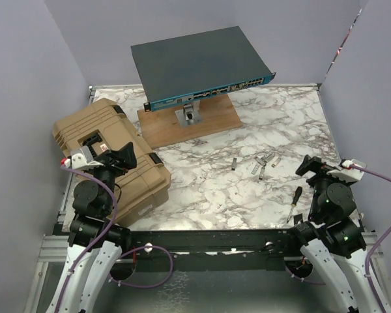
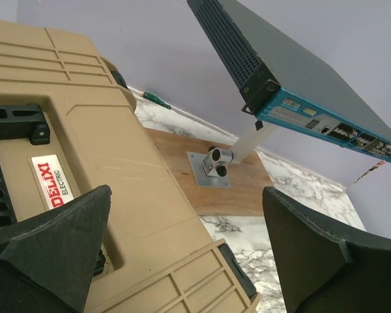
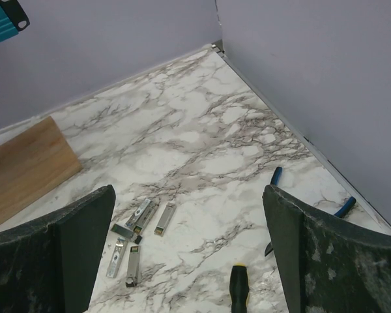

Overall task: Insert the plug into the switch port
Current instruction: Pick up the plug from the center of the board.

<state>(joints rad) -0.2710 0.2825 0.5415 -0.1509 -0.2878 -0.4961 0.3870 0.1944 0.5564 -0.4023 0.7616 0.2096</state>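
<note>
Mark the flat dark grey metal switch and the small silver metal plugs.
Dark grey metal switch [image 1: 195, 62]: top external view, lid centre.
Small silver metal plugs [image 3: 164, 219]: right wrist view, one plug's body.

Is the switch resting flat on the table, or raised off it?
Raised. The switch stands on a metal bracket fixed to a wooden board, with open space under its body in the overhead and left wrist views.

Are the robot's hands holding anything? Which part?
Nothing. The left gripper and right gripper are both open and empty; the metal plugs lie on the table.
</note>
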